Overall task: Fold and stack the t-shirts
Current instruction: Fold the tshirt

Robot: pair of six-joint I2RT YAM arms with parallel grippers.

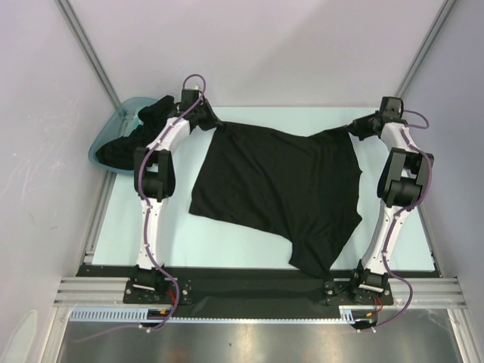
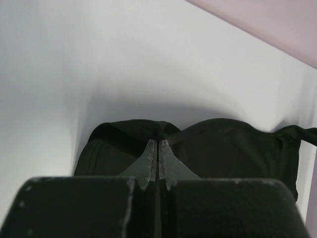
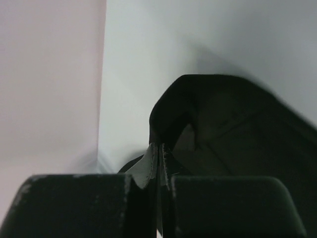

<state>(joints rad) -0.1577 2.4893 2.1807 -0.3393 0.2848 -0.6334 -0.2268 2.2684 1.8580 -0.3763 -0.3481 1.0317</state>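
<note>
A black t-shirt [image 1: 280, 189] hangs spread between my two grippers over the middle of the table, its lower part trailing toward the near edge. My left gripper [image 1: 214, 123] is shut on the shirt's far left corner; in the left wrist view its fingertips [image 2: 157, 144] pinch a fold of black cloth [image 2: 223, 148]. My right gripper [image 1: 354, 128] is shut on the far right corner; in the right wrist view its fingertips [image 3: 159, 147] pinch a bunched edge of cloth [image 3: 213, 114]. More black t-shirts [image 1: 132, 140] lie heaped in a teal tub.
The teal plastic tub [image 1: 106, 144] sits at the table's far left corner, next to the left arm. The pale table [image 1: 144, 227] is bounded by white walls on the left, back and right. A black base rail [image 1: 249, 283] runs along the near edge.
</note>
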